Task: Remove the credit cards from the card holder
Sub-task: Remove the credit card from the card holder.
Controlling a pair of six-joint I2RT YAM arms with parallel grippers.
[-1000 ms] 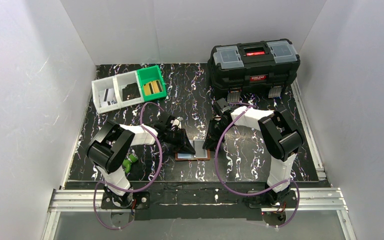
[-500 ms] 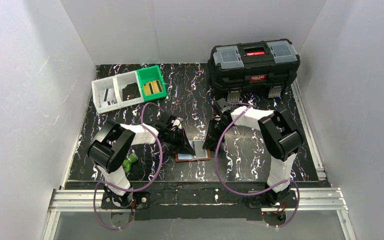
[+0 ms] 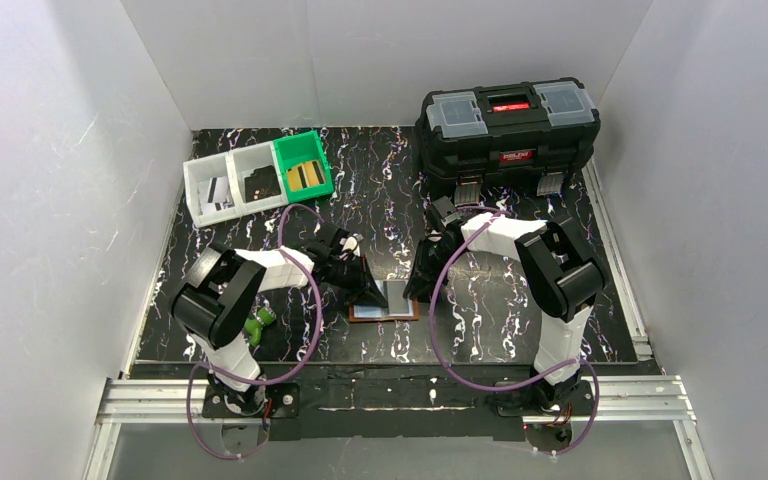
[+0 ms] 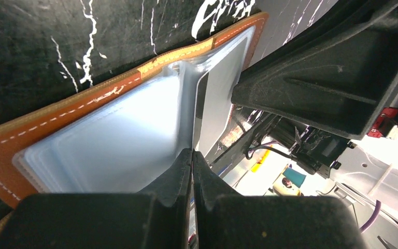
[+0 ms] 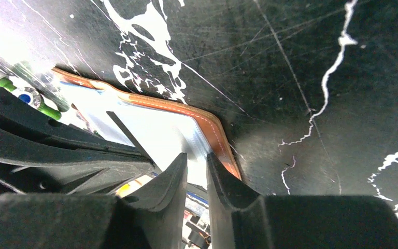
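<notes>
While the card holder (image 3: 385, 310) is lying open on the black marbled mat (image 3: 480, 325), close to its near edge and between the two arms, the left gripper (image 4: 192, 153) is pressing its fingers together against the edge of a grey card in the holder's right pocket; whether it is pinching that card cannot be told. The right gripper (image 5: 197, 158) is keeping a narrow gap at the holder's right brown edge, with any grip there unclear. A black toolbox (image 3: 508, 130) is sitting far right.
</notes>
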